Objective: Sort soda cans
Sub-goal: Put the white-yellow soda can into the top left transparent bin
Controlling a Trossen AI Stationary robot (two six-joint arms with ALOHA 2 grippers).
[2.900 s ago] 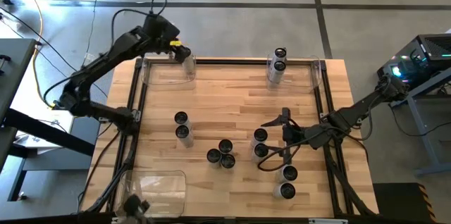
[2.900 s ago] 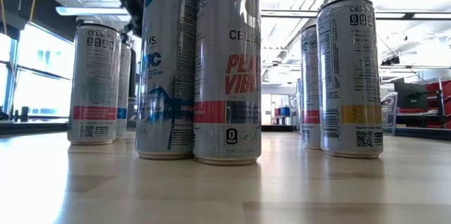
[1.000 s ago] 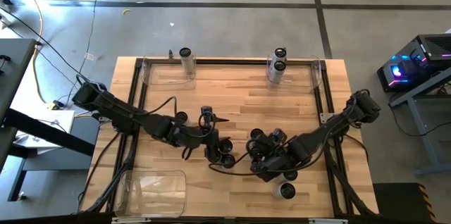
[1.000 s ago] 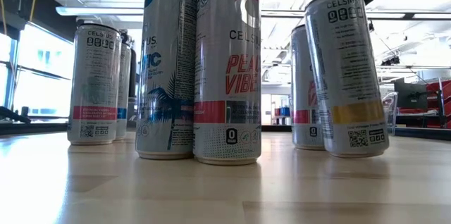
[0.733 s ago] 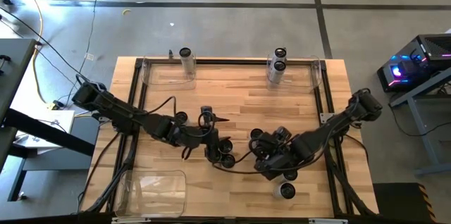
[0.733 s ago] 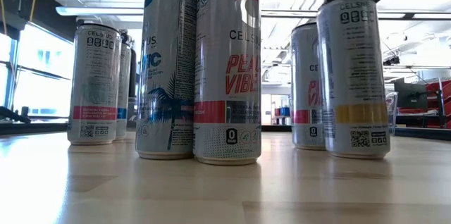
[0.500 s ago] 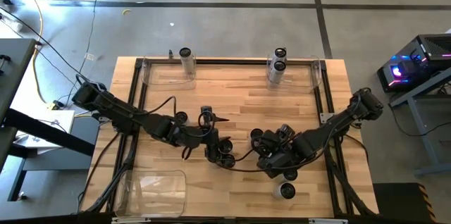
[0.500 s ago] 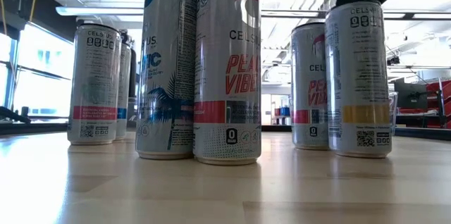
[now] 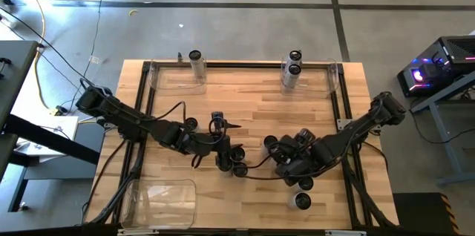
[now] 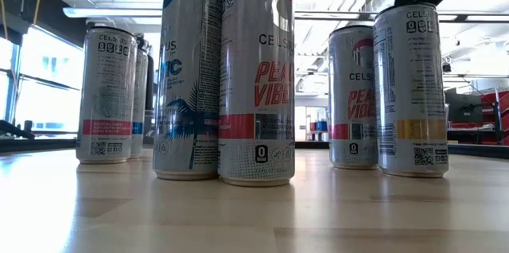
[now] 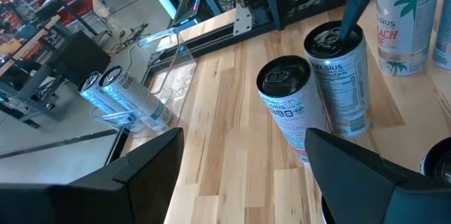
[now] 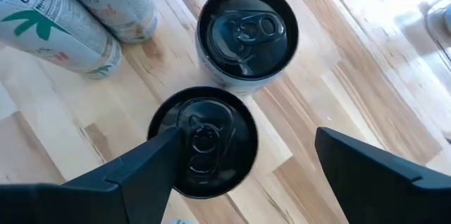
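soda can under right gripper, one finger on its top

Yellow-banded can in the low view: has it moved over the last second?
Yes. The yellow-banded can slid rightward, away from the stationary Peach Vibe can, and now stands upright.

we see a grey concrete floor crossed by dark seams around the wooden table, with cables trailing at one side. level across the table, long ceiling lights glow overhead, bright windows fill one wall, and red shelving stands far off.
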